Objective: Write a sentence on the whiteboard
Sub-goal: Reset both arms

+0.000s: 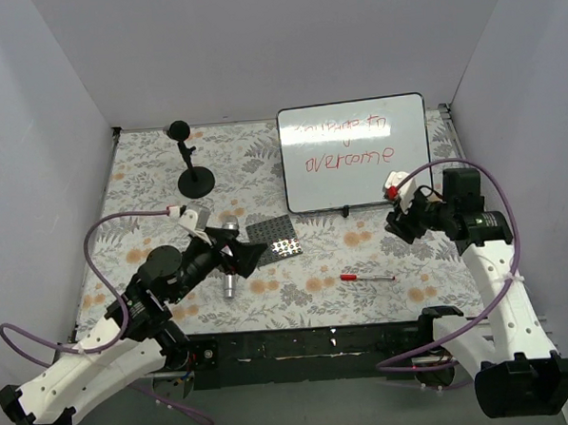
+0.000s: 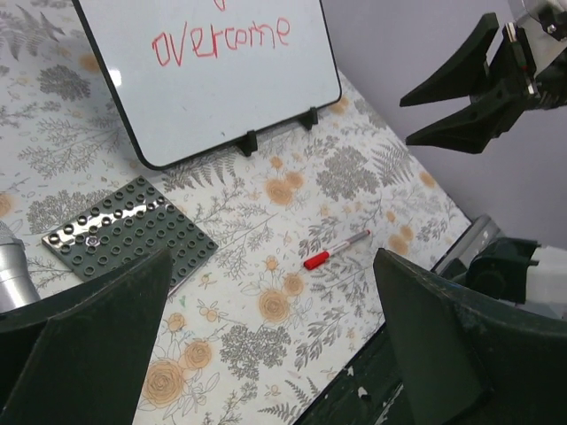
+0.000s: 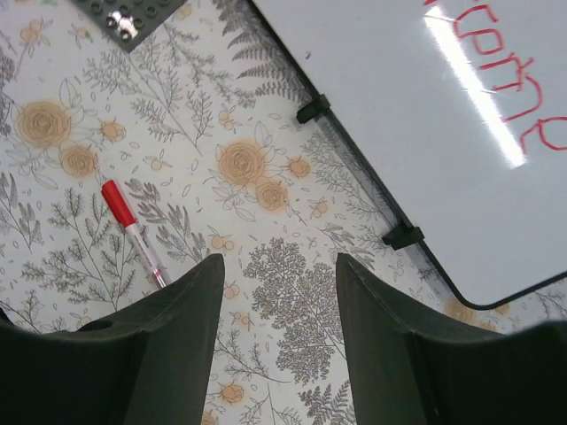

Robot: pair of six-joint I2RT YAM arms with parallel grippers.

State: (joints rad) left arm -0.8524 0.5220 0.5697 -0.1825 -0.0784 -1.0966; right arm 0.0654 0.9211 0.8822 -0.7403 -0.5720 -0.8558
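Toward the far right corner of the table (image 1: 149, 181) stands the whiteboard (image 1: 406, 173), the sentence (image 1: 348, 159) in red across it. Left gripper (image 1: 237, 256) and right gripper (image 1: 405, 211) both gape wide, empty. A red marker (image 1: 366, 278) lies untouched near the front edge.

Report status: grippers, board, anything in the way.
Open and empty: left gripper, right gripper. Red sentence on whiteboard, two lines. Capped marker lying on table; board face unobstructed.

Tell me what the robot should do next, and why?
Probably ease the right gripper back from the whiteboard. The red sentence already fills two lines, the pen lies on the table, and both that gripper and the left gripper are open and empty.
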